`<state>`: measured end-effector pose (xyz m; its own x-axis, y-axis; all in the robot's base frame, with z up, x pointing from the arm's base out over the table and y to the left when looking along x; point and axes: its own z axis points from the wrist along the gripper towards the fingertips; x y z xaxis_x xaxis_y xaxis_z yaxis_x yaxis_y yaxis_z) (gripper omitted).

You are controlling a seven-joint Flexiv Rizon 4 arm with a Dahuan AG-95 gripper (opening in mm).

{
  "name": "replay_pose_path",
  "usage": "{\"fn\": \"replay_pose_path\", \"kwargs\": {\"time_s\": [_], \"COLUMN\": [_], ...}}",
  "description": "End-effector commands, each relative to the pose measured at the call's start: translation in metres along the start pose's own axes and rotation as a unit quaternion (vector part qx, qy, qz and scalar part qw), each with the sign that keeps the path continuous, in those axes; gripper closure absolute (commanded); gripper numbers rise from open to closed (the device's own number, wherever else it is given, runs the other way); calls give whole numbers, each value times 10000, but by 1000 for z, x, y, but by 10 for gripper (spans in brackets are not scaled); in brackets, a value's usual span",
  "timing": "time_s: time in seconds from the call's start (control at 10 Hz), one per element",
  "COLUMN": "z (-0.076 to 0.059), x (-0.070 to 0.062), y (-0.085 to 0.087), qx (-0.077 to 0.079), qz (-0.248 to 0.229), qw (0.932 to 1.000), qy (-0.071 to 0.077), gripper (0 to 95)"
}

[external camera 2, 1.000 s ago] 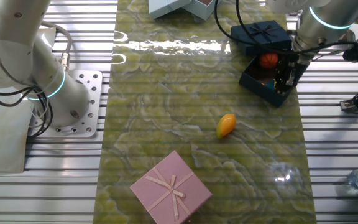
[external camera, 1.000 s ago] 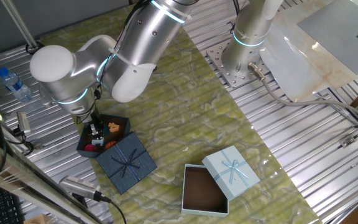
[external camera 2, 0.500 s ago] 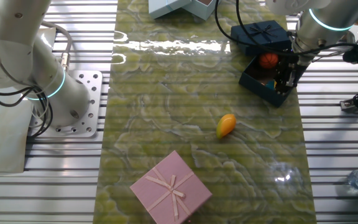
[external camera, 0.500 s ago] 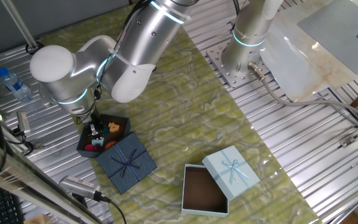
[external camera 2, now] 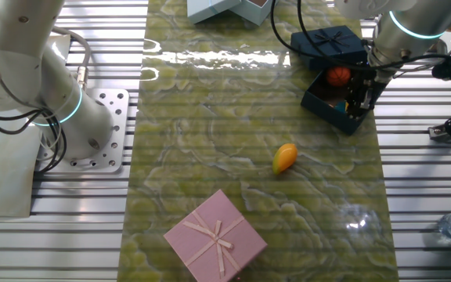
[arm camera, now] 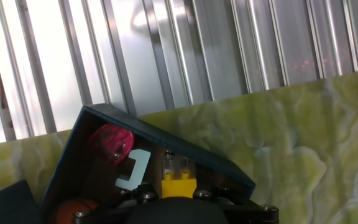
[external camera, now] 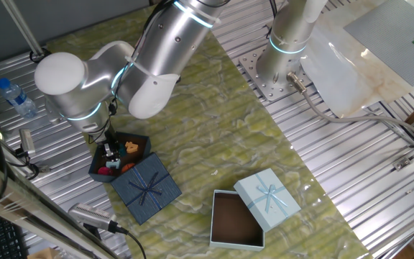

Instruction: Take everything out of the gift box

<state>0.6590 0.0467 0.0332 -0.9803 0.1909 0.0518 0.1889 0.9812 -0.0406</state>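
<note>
Green marbled mat over a ribbed metal table [external camera: 351, 151] sets the scene, w/ the gripper [external camera 2: 358, 100] reaching down into the gift box [external camera 2: 322, 103], which sits at the mat's edge w/ its ribboned lid [external camera: 146, 188] leaning against the box's side just beside the gripper. Gripper state: can't tell; in the hand view a pale blue toy piece shows next to a yellow block [arm camera: 178, 185] right under the gripper, but whether the jaws are closed on it isn't visible. Judgement: step in hand is picking the next toy out of the box. To do it well, centre the fingers on one piece only, prob. the yellow block since it's directly below, keep clear of the box wall close on one side, close firmly, then lift straight up so the box doesn't tip or drag off the mat edge. Contents of the gift box: a red/pink toy [arm camera: 110, 142] in the far corner from the gripper, an orange ball [external camera 2: 337, 76] beside the gripper, the yellow block below it; one fixed view also shows a small brown-orange figure [external camera: 131, 148] near the gripper. One yellow-orange toy [external camera 2: 284, 157] is already out, lying on the mat well apart from the gripper. Light blue box [external camera: 236, 219], far from the gripper, is open w/ a bare brown inside and its lid [external camera: 267, 196] leaning on its rim. Pink box [external camera 2: 216, 236], also far off, is shut, so contents unknown.
</note>
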Motion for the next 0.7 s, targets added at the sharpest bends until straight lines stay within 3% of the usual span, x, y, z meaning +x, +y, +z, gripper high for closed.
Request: {"fn": "replay_pose_path", "kwargs": {"time_s": [0.1, 0.4, 0.5, 0.7], "z": [0, 0, 0, 0], "x": [0, 0, 0, 0], "y": [0, 0, 0, 0], "qx": [0, 0, 0, -3], "qz": [5, 9, 8, 10], "qw": [10000, 10000, 10000, 10000], "qy": [4, 5, 5, 5], "gripper": [570, 570, 760, 760]}}
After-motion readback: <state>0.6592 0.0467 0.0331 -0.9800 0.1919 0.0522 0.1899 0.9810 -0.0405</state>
